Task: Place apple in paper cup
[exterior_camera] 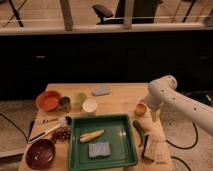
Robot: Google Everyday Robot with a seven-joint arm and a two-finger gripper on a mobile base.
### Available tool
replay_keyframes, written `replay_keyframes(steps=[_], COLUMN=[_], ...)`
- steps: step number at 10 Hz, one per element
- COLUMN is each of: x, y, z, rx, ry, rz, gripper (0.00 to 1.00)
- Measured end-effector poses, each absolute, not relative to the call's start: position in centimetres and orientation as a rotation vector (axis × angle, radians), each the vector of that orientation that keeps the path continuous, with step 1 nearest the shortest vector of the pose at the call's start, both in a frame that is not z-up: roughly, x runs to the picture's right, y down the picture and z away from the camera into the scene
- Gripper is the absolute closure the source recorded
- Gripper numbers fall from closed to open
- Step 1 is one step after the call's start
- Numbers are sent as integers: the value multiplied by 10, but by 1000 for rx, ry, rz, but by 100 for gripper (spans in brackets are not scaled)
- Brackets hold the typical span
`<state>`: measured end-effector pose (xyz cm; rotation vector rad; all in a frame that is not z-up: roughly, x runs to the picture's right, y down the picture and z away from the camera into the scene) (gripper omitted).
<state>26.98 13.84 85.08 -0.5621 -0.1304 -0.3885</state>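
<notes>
The apple, small and orange-red, sits on the wooden table near its right edge. The paper cup, short and white with a wide rim, stands left of the table's middle, well apart from the apple. My gripper hangs from the white arm at the table's right edge, just right of the apple and close to it. I cannot tell whether it touches the apple.
A pale green cup, a dark metallic cup and an orange bowl stand left of the paper cup. A green tray holds a yellow item and a blue sponge. A green vegetable and a maroon bowl lie nearby.
</notes>
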Motion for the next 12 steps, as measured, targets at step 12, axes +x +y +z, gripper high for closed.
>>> replay_keyframes(steps=[12], x=[268], y=[141], z=[872], rx=[-542], ry=[-178], rz=[-430], gripper=[20])
